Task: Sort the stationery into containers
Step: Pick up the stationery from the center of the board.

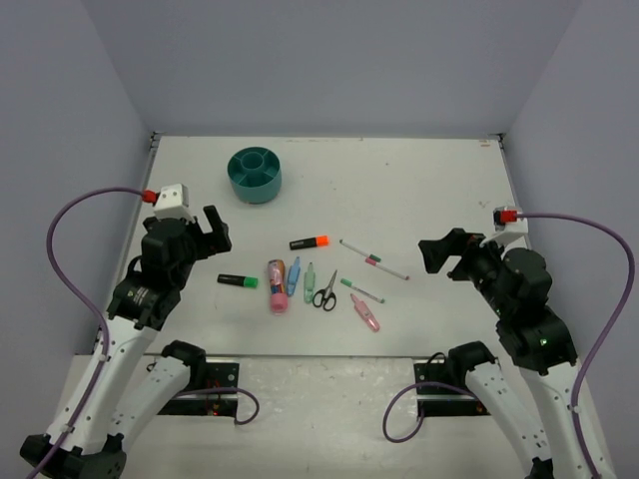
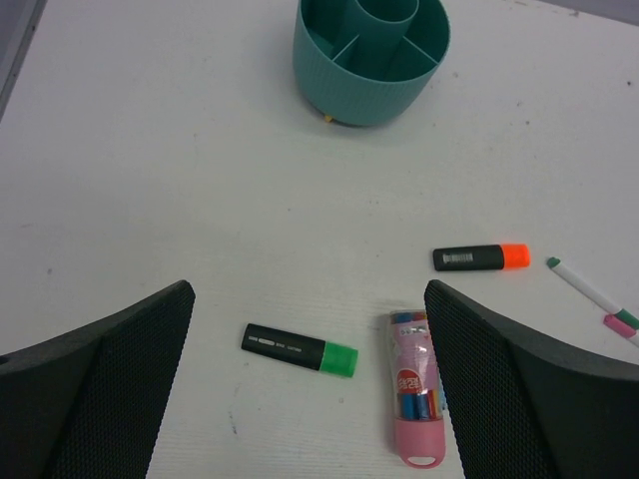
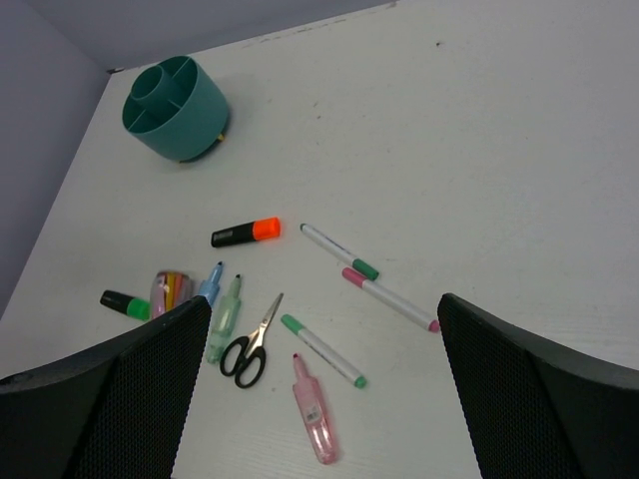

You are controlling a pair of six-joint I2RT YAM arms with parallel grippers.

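Jaws stand wide apart and empty on your left gripper [image 2: 308,299] and right gripper [image 3: 324,299]. Between the two lies the stationery, likely light, stiff and slick-barrelled. Pinch each mid-barrel, the scissors [image 3: 250,344] near the pivot. Count two highlighters [image 2: 298,351], three markers [image 3: 228,317], three thin pens [image 3: 321,350], one pink tube [image 2: 414,399], one scissors — and one teal organiser [image 2: 369,95], well behind.

Two highlighters [image 1: 310,242], three markers [image 1: 294,276], three white pens [image 1: 374,259], one pink tube [image 1: 278,285], one scissors [image 1: 325,291], one teal organiser [image 1: 255,187].
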